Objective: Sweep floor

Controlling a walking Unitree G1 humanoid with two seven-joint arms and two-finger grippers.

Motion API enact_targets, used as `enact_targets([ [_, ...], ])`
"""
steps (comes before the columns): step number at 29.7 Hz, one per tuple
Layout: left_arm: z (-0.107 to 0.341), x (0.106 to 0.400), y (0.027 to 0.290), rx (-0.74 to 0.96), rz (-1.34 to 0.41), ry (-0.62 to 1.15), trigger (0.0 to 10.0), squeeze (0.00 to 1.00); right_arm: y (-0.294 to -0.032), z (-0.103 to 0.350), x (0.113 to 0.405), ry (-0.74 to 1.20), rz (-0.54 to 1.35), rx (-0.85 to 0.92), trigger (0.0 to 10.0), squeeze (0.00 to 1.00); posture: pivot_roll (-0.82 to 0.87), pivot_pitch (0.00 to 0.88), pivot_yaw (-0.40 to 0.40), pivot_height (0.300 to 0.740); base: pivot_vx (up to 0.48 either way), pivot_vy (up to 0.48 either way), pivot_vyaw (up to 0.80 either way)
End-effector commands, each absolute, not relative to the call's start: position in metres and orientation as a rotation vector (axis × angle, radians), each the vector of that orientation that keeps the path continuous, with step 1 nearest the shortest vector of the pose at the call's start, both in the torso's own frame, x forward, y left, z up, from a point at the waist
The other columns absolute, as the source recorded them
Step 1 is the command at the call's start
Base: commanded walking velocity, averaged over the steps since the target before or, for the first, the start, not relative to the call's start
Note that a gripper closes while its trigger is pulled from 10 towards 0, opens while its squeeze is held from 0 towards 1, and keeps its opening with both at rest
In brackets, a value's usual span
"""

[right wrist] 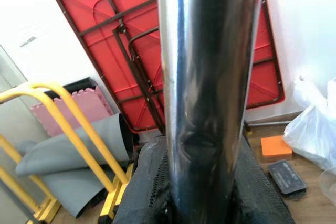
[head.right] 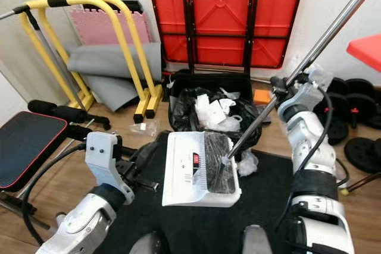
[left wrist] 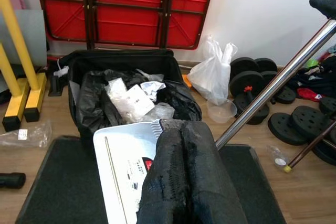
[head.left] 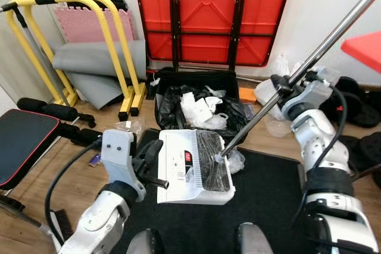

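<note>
A white dustpan [head.left: 175,168] lies on the black mat [head.left: 268,197] in front of me. The broom's black bristle head [head.left: 212,162] rests inside it. The broom's shiny metal pole [head.left: 333,31] slants up to the right. My right gripper [head.left: 284,87] is shut around that pole, seen close up in the right wrist view [right wrist: 205,192]. My left gripper [head.left: 156,176] is shut above the dustpan's left edge, holding nothing; its black fingers [left wrist: 184,182] lie pressed together over the pan [left wrist: 123,156].
An open black bin bag [head.left: 178,96] with white scraps stands just behind the dustpan. A red folded table [head.left: 208,10] leans on the wall. Yellow bars [head.left: 119,46] and a weight bench [head.left: 24,141] stand at left, black weight plates [head.right: 363,117] at right.
</note>
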State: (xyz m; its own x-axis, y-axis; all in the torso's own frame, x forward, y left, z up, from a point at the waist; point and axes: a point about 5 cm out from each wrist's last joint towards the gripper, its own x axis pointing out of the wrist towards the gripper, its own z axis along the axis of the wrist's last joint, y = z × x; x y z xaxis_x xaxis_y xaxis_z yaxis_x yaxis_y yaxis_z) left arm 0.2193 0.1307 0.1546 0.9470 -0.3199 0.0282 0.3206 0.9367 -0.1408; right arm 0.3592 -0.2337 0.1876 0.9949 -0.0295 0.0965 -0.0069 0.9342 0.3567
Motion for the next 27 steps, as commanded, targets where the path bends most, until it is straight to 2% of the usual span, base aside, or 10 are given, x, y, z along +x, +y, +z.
enact_targets([
  [1, 0.154, 0.221, 0.133, -0.132, -0.328, -0.011, 10.0, 0.0, -0.232, 0.201, 0.359, -0.16, 0.004, 0.387, 10.0, 0.0, -0.09, 0.0, 0.006, 0.675, 0.0, 0.0, 0.0],
  [16, 0.158, 0.222, 0.136, -0.101, -0.294, -0.045, 10.0, 0.0, -0.229, 0.188, 0.349, -0.121, 0.018, 0.346, 10.0, 0.0, -0.1, 0.0, 0.008, 0.74, 0.0, 0.0, 0.0],
  [27, 0.161, 0.223, 0.14, -0.081, -0.286, -0.069, 10.0, 0.0, -0.214, 0.166, 0.33, -0.069, 0.072, 0.298, 10.0, 0.0, -0.11, 0.0, 0.012, 0.74, 0.0, 0.0, 0.0],
])
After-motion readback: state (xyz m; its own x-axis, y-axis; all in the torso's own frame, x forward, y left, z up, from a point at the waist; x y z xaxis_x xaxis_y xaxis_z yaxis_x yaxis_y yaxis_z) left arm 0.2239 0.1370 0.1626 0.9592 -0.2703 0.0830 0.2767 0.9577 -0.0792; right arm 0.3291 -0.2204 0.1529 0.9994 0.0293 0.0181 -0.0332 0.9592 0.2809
